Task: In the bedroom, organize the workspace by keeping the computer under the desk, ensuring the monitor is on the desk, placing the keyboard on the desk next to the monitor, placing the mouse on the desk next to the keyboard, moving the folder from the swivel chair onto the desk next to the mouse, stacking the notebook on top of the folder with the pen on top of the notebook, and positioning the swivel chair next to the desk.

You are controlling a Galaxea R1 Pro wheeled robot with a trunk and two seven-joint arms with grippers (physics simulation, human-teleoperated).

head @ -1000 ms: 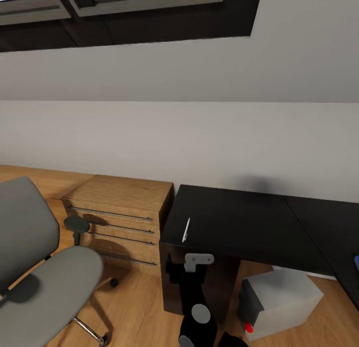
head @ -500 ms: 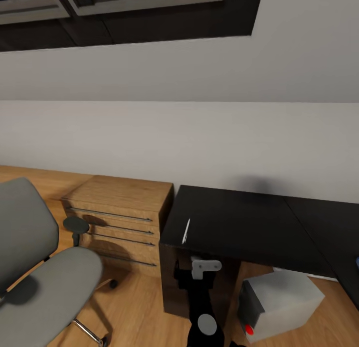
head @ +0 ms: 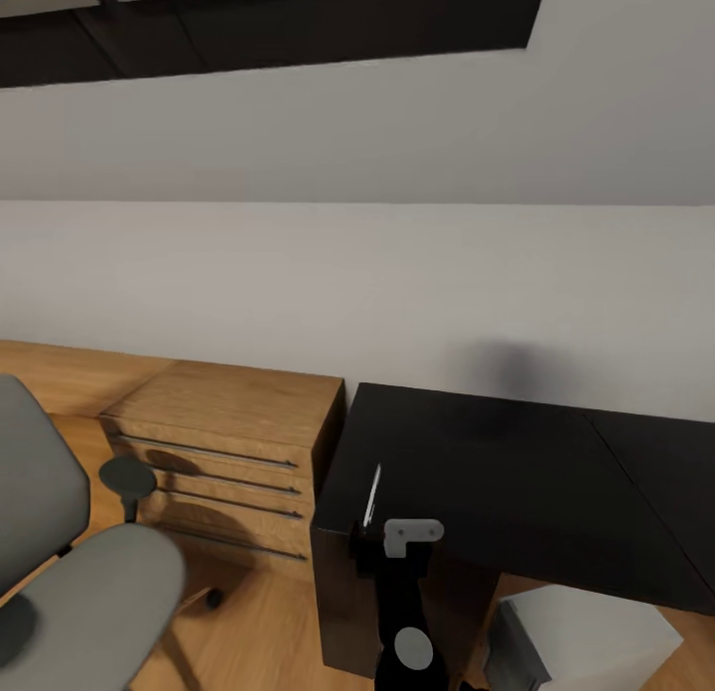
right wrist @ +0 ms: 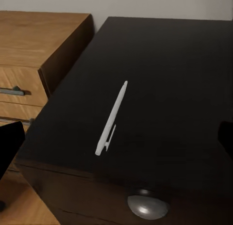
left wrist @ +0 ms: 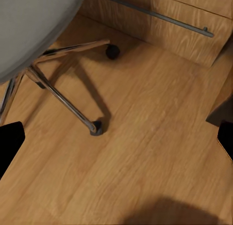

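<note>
The white pen (head: 372,494) lies near the left front corner of the black desk (head: 516,473). My right arm (head: 402,612) reaches up to the desk's front edge, just below the pen. In the right wrist view the pen (right wrist: 111,120) lies on the desk top (right wrist: 170,55) between the spread fingers of my right gripper (right wrist: 119,140), which is open above it. The grey swivel chair (head: 79,592) stands at the lower left. My left gripper (left wrist: 116,142) hangs open over the wooden floor beside the chair's chrome base (left wrist: 63,99). The silver-grey computer (head: 596,636) sits under the desk.
A light wooden drawer chest (head: 228,443) stands against the desk's left side, with the grey wall behind both. A small round dark pad on a post (head: 127,476) stands between chair and chest. A round silver drawer knob (right wrist: 148,205) shows on the desk's front.
The camera has moved closer to the desk, so the whole picture has shifted. My right arm has moved a little to the right, its wrist now at the desk's front edge under the pen.
</note>
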